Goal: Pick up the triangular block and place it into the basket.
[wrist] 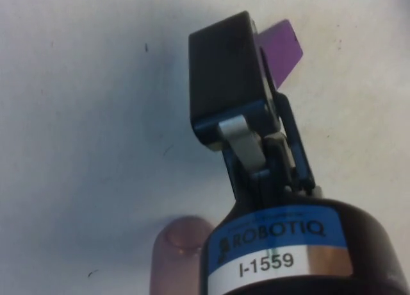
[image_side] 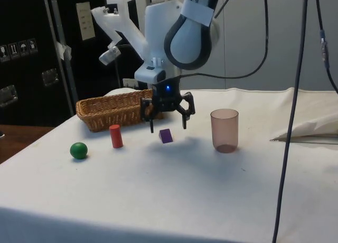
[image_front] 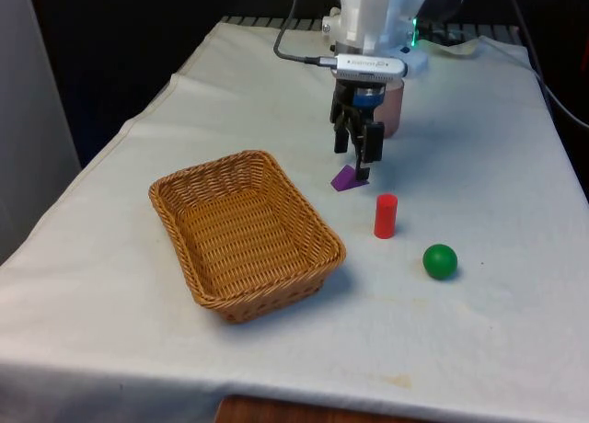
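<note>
Half the purple triangular block hides behind the claw.

Purple triangular block lies on cloth near wicker basket.

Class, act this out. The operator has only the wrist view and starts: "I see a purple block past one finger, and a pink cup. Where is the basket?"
Observer: The basket sits on the cloth towards the front view's left of the purple block, apart from it.
Operator: Is the block held yet?
Observer: No. In the side view the fingers are spread open, one on each side of the block, which lies on the cloth.
Operator: Is anything else nearby?
Observer: A red cylinder stands just in front of the block, with a green ball beyond it.
</note>
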{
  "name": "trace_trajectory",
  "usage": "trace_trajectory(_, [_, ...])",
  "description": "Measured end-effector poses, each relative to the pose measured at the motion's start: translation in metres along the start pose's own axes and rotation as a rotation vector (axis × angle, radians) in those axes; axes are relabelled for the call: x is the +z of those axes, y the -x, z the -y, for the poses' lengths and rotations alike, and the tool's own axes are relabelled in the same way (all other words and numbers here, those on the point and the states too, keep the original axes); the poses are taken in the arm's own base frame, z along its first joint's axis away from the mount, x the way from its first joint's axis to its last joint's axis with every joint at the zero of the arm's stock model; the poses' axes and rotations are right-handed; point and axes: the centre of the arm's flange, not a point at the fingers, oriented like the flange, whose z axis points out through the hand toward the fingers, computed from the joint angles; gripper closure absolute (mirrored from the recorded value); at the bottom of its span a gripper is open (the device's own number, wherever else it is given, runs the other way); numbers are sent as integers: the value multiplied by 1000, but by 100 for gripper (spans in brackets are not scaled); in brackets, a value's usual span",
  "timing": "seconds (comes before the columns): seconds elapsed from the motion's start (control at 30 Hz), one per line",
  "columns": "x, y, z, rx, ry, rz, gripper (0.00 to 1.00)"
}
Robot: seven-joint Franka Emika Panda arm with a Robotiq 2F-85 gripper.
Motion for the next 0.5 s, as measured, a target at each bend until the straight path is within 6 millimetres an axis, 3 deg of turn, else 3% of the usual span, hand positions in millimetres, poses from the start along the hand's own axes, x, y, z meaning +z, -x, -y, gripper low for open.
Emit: trace_trajectory(0.5, [2, 9, -5, 7, -30, -8, 0])
